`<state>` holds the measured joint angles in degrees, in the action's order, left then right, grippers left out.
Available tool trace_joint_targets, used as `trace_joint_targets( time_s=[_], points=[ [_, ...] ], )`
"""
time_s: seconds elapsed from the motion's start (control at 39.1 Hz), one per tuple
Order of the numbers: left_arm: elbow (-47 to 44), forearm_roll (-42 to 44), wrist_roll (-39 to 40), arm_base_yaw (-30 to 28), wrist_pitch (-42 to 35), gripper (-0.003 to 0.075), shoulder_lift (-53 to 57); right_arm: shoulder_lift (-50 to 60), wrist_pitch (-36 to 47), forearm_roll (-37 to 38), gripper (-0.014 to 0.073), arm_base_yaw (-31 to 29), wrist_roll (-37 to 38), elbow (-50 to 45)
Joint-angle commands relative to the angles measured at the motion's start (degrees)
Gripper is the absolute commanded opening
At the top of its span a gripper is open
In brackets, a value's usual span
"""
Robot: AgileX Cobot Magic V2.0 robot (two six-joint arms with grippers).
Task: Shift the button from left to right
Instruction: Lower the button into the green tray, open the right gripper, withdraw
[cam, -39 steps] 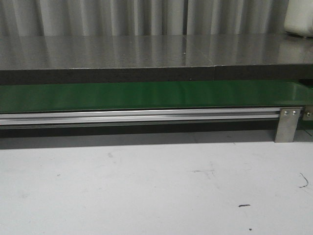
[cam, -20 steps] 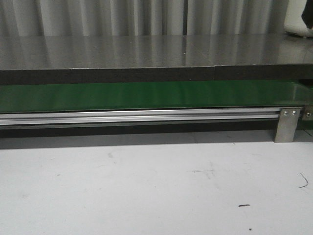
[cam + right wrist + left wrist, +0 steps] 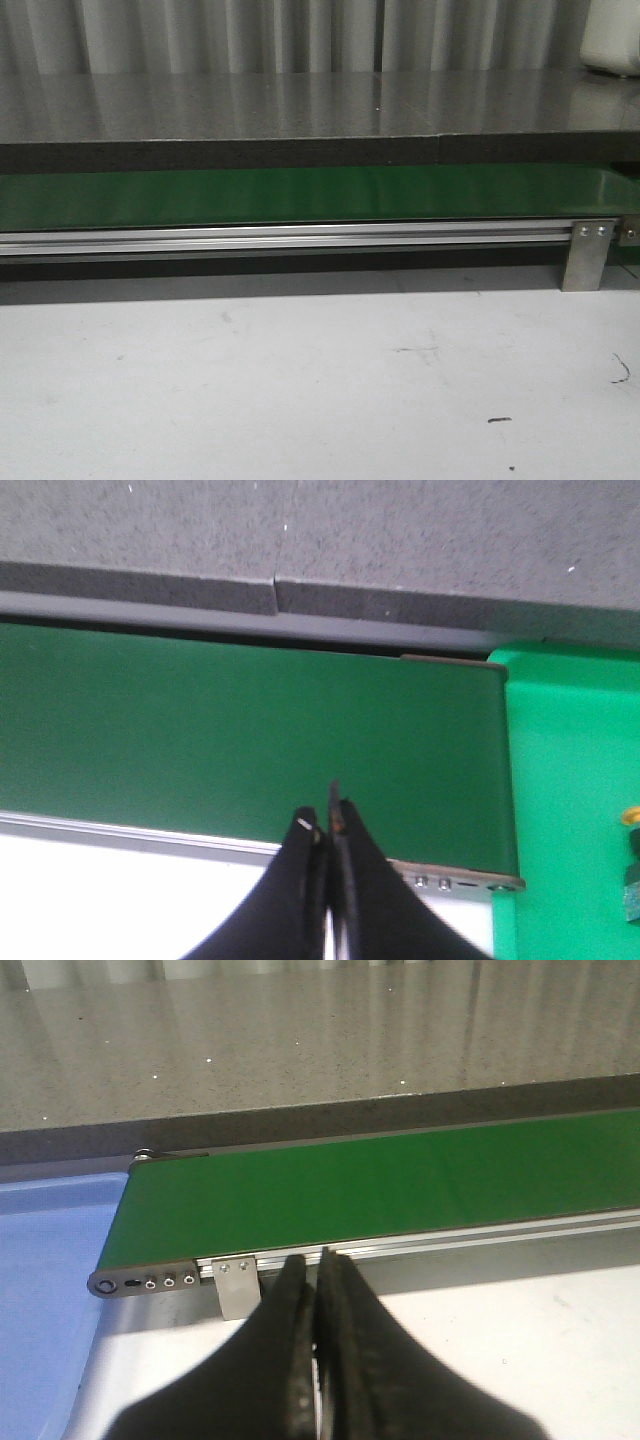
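- Green conveyor belt [image 3: 300,195] and white tabletop [image 3: 300,390] fill the front view; no button or gripper shows, so a blind reach could go astray.
- Left gripper [image 3: 318,1290], black fingers pressed together, hangs before the belt's end; blue tray [image 3: 45,1260] beside it. No button here.
- Right gripper [image 3: 328,835], fingers pressed together; a yellow-and-black object [image 3: 631,865], possibly the button, sits on a bright green tray [image 3: 565,800] at the picture's edge. Misidentifying it is the risk.

Only the fingertips of each arm show, in the wrist views. The left gripper [image 3: 318,1290] has matte black fingers [image 3: 290,1360] that broaden from narrow tips into a wide, dark base. The right gripper [image 3: 328,825] looks the same: black, tapering fingers [image 3: 355,900], with a small pale scuff at one tip and a brownish edge on the other.
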<state>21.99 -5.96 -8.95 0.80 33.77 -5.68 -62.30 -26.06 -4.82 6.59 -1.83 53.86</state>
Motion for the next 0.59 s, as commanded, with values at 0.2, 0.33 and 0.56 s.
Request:
trace_joint_targets(
  time_s=[0.2,0.33,0.56],
  points=[
    [1.41,-0.87,0.2,0.43,-4.61,-0.0021,-0.71,25.28,13.47,0.12,-0.0069,0.17,-0.29,-21.02],
    [1.41,-0.87,0.2,0.43,-4.61,-0.0021,-0.71,34.83,13.54,0.12,-0.0069,0.17,-0.29,-26.99],
    [1.41,-0.87,0.2,0.43,-4.61,-0.0021,-0.71,45.46,13.36,0.12,-0.0069,0.17,-0.29,-30.1]
  ],
)
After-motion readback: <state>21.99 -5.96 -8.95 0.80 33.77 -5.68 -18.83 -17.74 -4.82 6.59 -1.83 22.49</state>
